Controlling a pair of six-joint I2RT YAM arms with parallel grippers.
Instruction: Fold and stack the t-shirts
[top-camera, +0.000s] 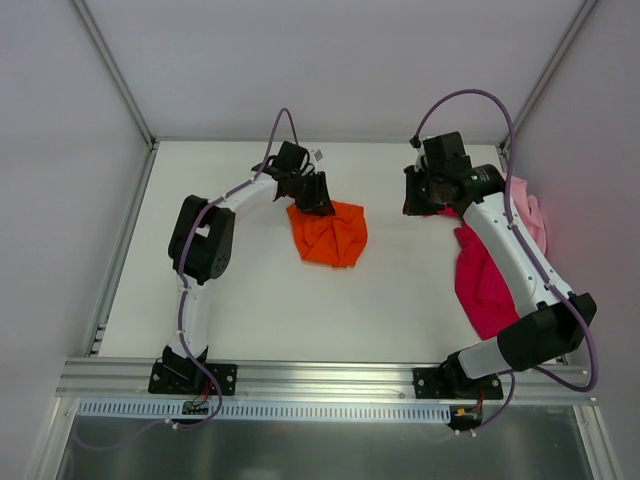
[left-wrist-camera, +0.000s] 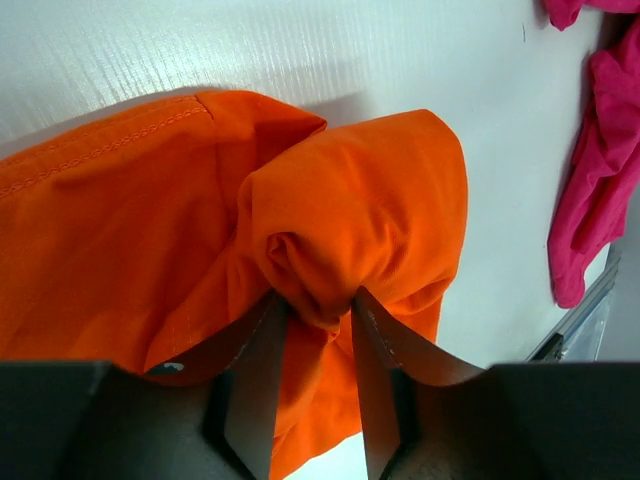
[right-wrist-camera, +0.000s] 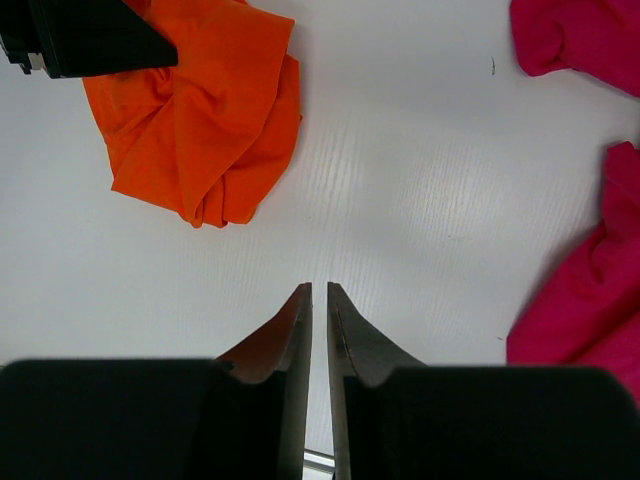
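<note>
The orange t-shirt (top-camera: 330, 235) lies crumpled near the table's middle, also seen in the left wrist view (left-wrist-camera: 150, 230) and the right wrist view (right-wrist-camera: 200, 130). My left gripper (top-camera: 318, 200) sits at its far-left edge, its jaws (left-wrist-camera: 315, 300) pinching a bunched fold of orange cloth. The magenta-red t-shirt (top-camera: 480, 285) lies rumpled at the right, partly under my right arm (right-wrist-camera: 580, 320). A light pink t-shirt (top-camera: 535, 215) peeks out beyond it by the right wall. My right gripper (top-camera: 412, 200) hovers above bare table between the shirts, fingers nearly together (right-wrist-camera: 319, 288) with nothing in them.
White walls enclose the table (top-camera: 250, 300) at the back and both sides. A metal rail (top-camera: 320, 375) runs along the near edge by the arm bases. The left gripper's body (right-wrist-camera: 90, 35) shows at the top left of the right wrist view.
</note>
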